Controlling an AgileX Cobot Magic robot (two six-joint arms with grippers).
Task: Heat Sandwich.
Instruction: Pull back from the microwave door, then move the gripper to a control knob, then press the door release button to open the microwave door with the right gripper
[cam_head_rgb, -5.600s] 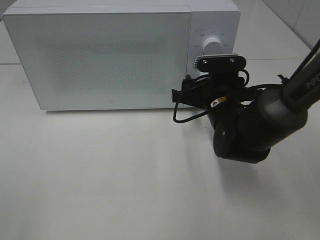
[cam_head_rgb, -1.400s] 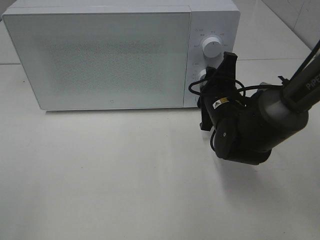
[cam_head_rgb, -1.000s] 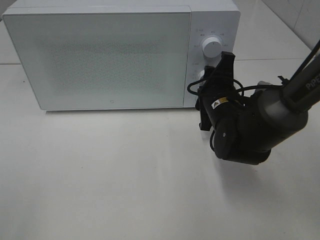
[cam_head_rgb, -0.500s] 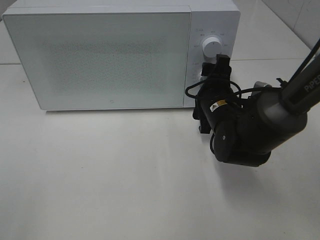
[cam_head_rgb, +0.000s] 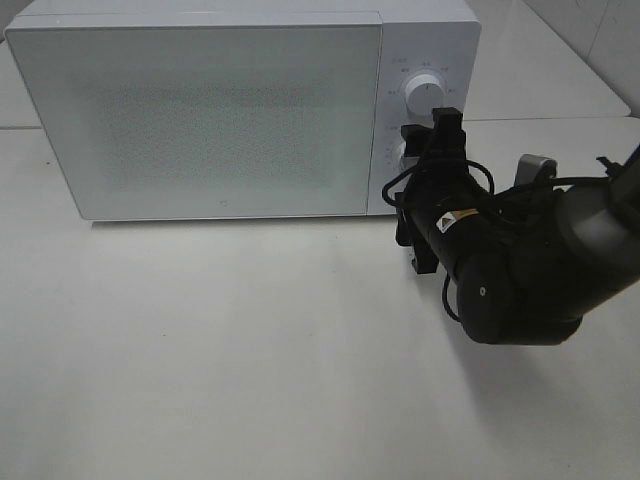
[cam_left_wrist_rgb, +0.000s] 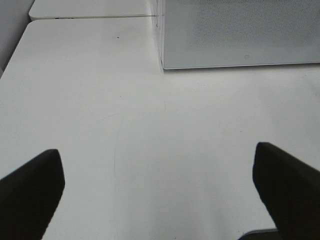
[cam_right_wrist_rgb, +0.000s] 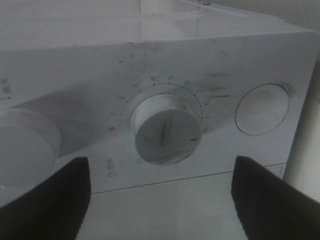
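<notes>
While microwave is sitting closed, right gripper is hovering at its 4 o'clock, jaws spread, holding nothing, facing knob; left gripper is hanging spread wide, empty.

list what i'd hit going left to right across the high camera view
microwave door → top dial → right arm; the claw sits over the lower dial, so both are left out
</notes>
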